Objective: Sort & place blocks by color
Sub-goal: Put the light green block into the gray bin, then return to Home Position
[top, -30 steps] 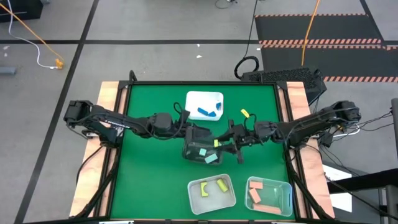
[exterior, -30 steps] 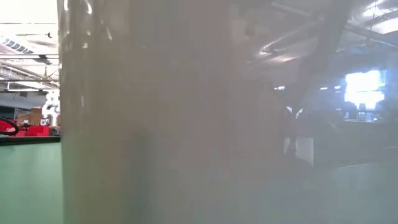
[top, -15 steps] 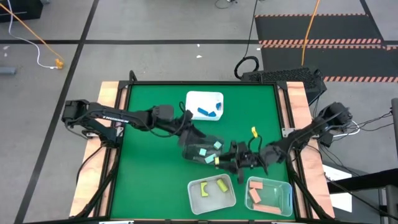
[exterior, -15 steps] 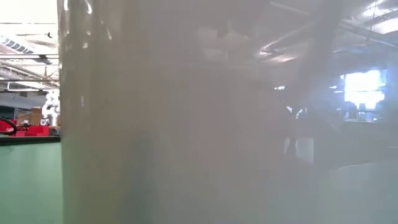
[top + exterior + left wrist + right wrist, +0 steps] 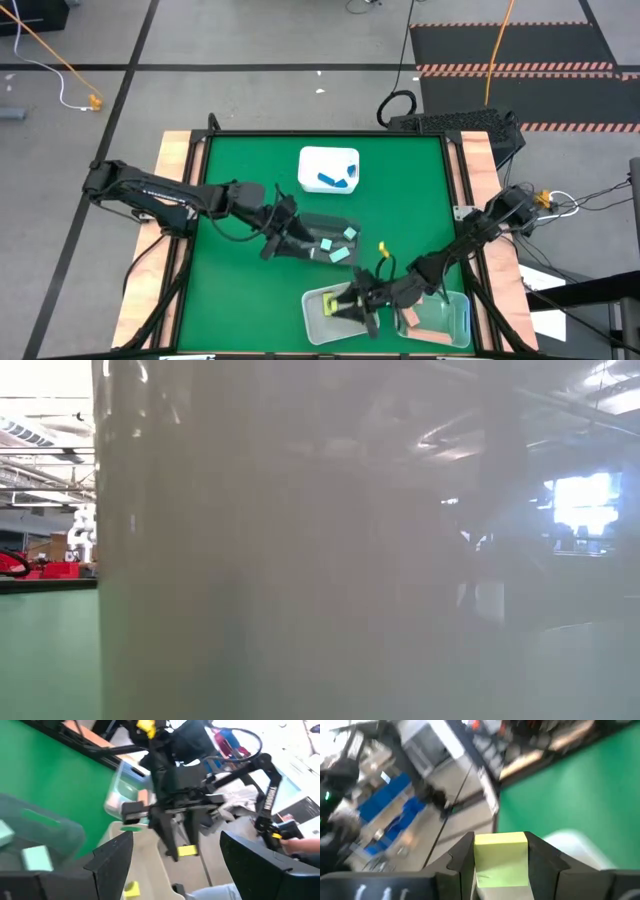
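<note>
My right gripper (image 5: 352,305) is shut on a yellow block (image 5: 500,856) and hovers over the pale tub (image 5: 318,325) near the table's front edge, where another yellow block (image 5: 131,890) lies. My left gripper (image 5: 291,243) stands open beside the left side of a dark see-through tub (image 5: 322,232) in the table's middle. That tub holds three mint green blocks (image 5: 338,253). Nothing is between the left gripper's fingers. Blue blocks (image 5: 334,181) lie in the white tub (image 5: 322,158) at the back. Salmon pink blocks (image 5: 418,318) lie in the clear tub (image 5: 458,318) at the front right. My right gripper pinches the yellow block by two opposite faces (image 5: 479,855) between its two fingers. The left wrist view shows the block (image 5: 187,851) at the fingers' free ends. The fingers come roughly level from the table's right. The block hangs clear above the pale tub.
The low view is filled by a whitish tub wall (image 5: 250,560) standing close to its camera. The wooden side rails (image 5: 172,160) border the green table top, with bare green along its left part.
My right gripper has carried the yellow block from the table's middle toward the near edge, out over the pale tub, rolling its wrist as it went. My left gripper has drawn back a little toward the table's left and near side and stays open.
</note>
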Controlling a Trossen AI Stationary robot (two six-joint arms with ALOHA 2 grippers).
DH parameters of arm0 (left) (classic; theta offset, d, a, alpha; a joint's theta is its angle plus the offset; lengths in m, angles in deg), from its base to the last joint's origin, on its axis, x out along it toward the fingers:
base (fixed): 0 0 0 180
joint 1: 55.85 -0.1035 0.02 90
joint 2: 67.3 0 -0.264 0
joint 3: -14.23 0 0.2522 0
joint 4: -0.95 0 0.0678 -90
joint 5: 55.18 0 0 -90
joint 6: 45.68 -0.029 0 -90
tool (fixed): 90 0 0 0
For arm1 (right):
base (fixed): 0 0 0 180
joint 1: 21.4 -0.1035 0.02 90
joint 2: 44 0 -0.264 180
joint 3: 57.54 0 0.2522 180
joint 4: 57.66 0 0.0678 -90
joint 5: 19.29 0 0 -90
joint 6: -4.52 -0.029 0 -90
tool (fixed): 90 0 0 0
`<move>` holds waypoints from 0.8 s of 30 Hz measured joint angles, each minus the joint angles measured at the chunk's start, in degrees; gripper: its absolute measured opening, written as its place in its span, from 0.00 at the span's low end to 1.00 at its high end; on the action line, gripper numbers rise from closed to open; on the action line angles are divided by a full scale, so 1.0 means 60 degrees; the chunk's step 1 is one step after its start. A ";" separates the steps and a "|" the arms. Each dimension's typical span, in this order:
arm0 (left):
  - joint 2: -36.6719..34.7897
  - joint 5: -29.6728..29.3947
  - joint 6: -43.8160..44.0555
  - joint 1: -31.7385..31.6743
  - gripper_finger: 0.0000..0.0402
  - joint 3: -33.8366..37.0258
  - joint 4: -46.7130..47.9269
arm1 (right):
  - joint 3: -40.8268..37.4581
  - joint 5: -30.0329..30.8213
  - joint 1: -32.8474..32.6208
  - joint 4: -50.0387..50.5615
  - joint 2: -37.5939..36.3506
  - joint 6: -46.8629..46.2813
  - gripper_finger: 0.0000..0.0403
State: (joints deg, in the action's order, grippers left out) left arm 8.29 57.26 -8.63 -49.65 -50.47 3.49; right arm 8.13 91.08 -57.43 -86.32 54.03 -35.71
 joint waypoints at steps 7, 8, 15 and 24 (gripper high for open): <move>-0.0303 -0.0025 0.0094 0.0839 0.74 0.0007 0.0362 | 0.0264 -0.0692 -0.0236 0.1928 0.0221 -0.1261 0.32; -0.0314 -0.0025 0.0095 0.0938 0.74 0.0005 0.0347 | 0.0264 -0.0686 -0.0253 0.2150 0.0217 -0.1423 0.32; -0.0310 -0.0033 0.0124 0.1535 0.75 0.0004 0.0420 | 0.0266 -0.0682 -0.0187 0.2451 0.0202 -0.1925 0.36; -0.0306 -0.0044 0.0121 0.1823 0.76 0.0004 0.0419 | 0.0264 -0.0679 -0.0183 0.2487 0.0170 -0.1880 0.57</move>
State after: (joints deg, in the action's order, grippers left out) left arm 6.45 56.99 -7.90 -38.71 -50.45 6.01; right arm 9.71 87.01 -58.52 -71.40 55.05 -46.99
